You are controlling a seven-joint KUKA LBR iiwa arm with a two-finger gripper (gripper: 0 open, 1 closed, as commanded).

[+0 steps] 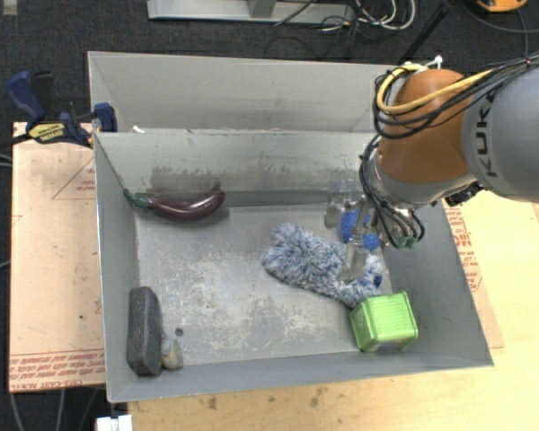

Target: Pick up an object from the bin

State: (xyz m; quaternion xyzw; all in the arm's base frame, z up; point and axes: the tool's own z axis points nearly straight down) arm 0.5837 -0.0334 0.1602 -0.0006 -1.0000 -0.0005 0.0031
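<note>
The bin (251, 162) holds a few scattered things. Far left, near the front wall, a dark grey block (144, 330) lies lengthwise. A small pale lump (172, 356) touches its lower right corner, too small to identify. Further back, against the rear wall, lies a dark purple aubergine (187, 206), its stem end pointing left into the corner.

Right of centre sprawls a fuzzy blue-and-white cloth (305, 260). The pincer (355, 277) is down at the cloth's right end, where its tip blends with the pile. Whether it is open or closed, or has hold of the cloth, cannot be told. The cloth's right edge is partly hidden behind it.

Just beside that end, toward the front right corner, sits a ribbed green box (385, 321). Above, the orange cover (422, 133) and the arm (512, 133) hide the bin's rear right corner.
</note>
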